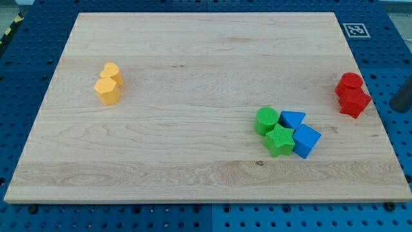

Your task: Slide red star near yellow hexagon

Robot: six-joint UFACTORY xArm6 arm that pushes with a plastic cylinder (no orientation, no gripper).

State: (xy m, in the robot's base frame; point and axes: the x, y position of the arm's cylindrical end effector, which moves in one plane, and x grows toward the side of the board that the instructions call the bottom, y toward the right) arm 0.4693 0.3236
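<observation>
The red star (pixel 355 103) lies near the board's right edge, touching a second red block (pixel 350 83) just above it. The yellow hexagon (pixel 107 91) lies far off at the view's left, touching another yellow block (pixel 112 71) above it. A dark rod shows at the view's right edge, off the board. My tip (pixel 400 109) is just to the right of the red star and apart from it.
A cluster lies at the lower middle right: a green round block (pixel 266 120), a green star (pixel 279 140), a blue triangle (pixel 293 119) and a blue cube (pixel 306 140). The wooden board (pixel 193 161) sits on a blue pegboard.
</observation>
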